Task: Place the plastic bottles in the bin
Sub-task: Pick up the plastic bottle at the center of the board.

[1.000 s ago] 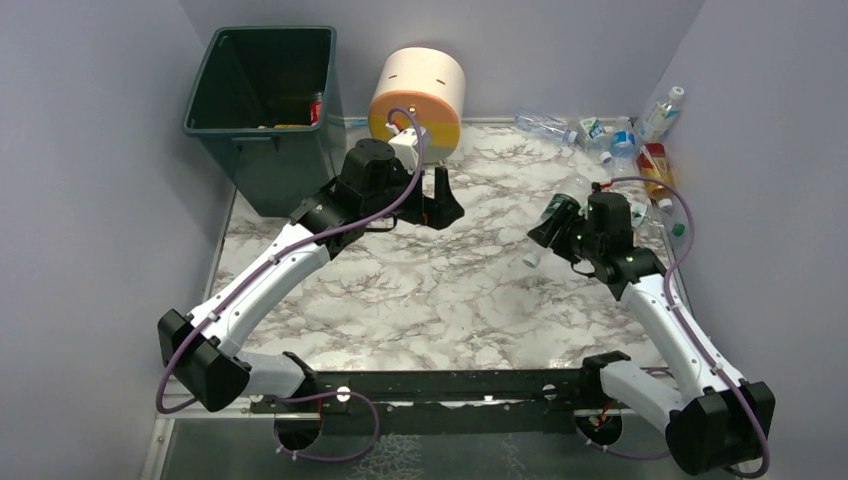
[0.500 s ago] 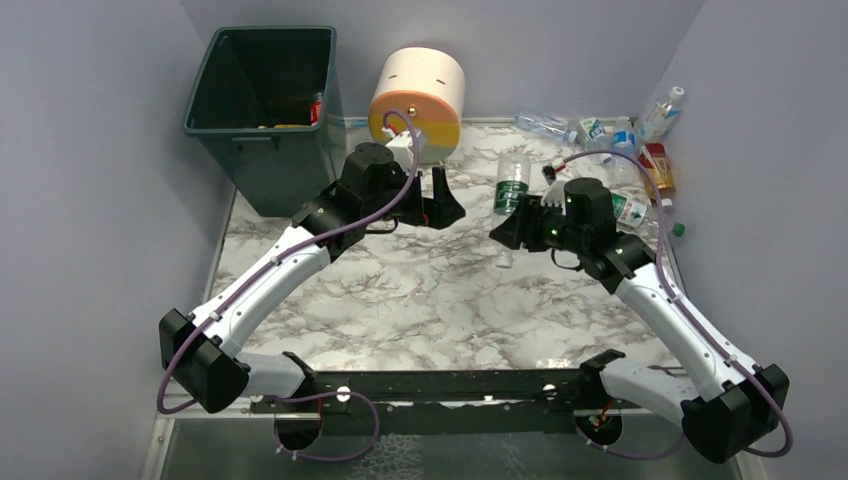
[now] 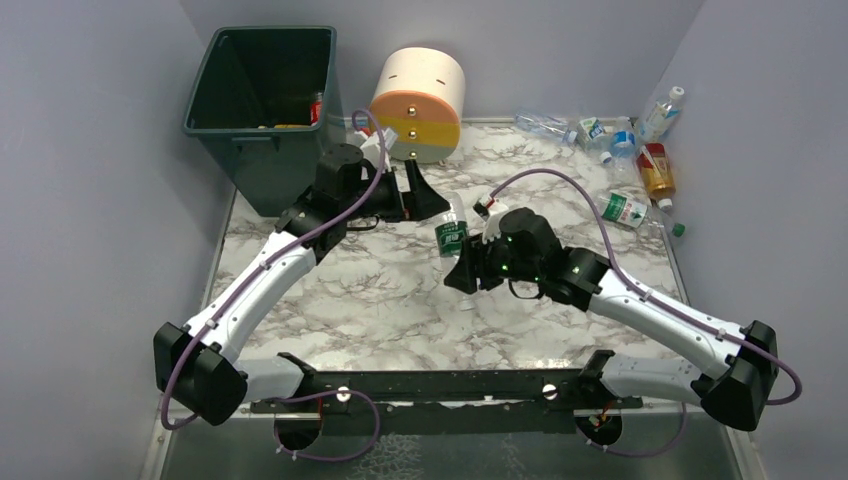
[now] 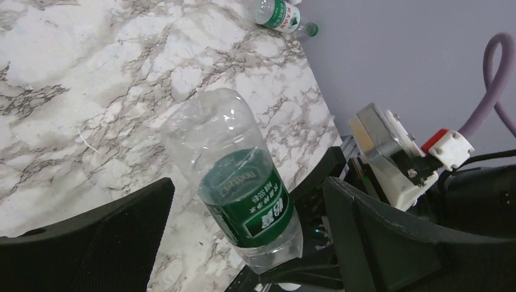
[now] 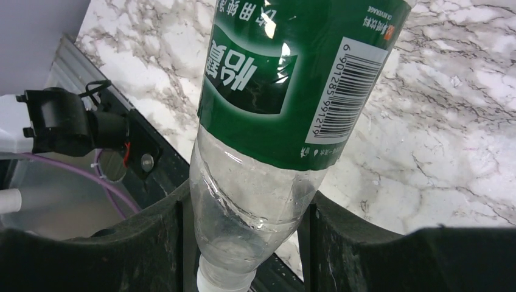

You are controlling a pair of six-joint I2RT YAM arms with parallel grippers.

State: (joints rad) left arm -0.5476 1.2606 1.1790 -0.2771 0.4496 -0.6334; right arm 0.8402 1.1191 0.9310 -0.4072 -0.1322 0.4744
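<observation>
Nearest the arm bases, the right gripper is clenched on a clear bottle with a green label, its two fingers pinching the bare plastic just below the label, close to the neck. The grip sits at that end, apparently, so that the labelled body and base project free for another hold. The bottle is carried above the marble table, roughly mid-table, tilted with its base pointing toward the left arm. Just beyond it, the left gripper stands fully released, one finger on each side of the bottle's body and neither touching it. This arrangement reads as a handover in progress: the right arm offers, the left waits to close. Such a pass seems needed because the bin stands at the far left corner, on the left arm's side and well apart from the right arm. Something red and something orange show inside it, too small to identify. A round drawer unit sits at the far middle, uninvolved. At the far right, the remaining bottles lie clustered against the wall, so most of the task appears outstanding.
</observation>
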